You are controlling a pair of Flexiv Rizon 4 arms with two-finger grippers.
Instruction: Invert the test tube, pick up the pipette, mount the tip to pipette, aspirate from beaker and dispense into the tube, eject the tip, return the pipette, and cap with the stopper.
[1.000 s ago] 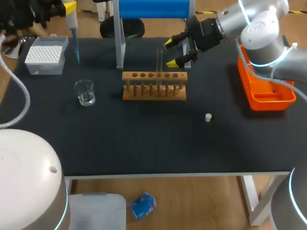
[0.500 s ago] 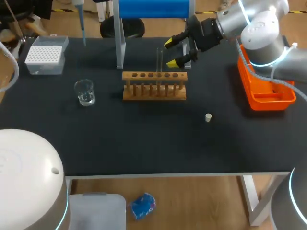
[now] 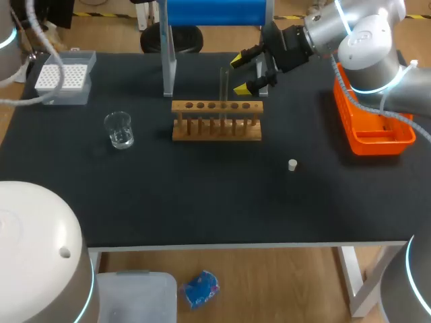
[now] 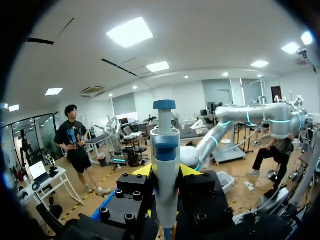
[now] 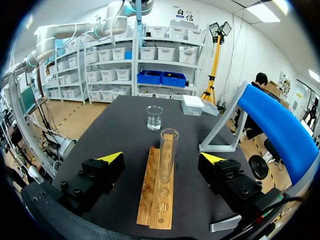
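Observation:
The clear test tube (image 3: 224, 82) stands upright in the wooden rack (image 3: 217, 121), open end up. My right gripper (image 3: 240, 74) hangs open just behind the rack; in the right wrist view the tube (image 5: 167, 149) rises between its yellow fingertips (image 5: 111, 157), and neither finger touches it. My left gripper (image 4: 165, 172) is shut on the white and blue pipette (image 4: 165, 150), which points upward in the left wrist view. The head view shows neither that gripper nor the pipette. A glass beaker (image 3: 120, 130) holds some water. The small stopper (image 3: 292, 165) lies on the black table.
A white tip box (image 3: 62, 79) sits at the back left corner. A metal stand with a blue top (image 3: 170, 60) rises behind the rack. An orange bin (image 3: 374, 131) stands at the right edge.
My left arm has carried the pipette from above the tip box up and out of the head view at the back left. The right arm and the tube have not moved.

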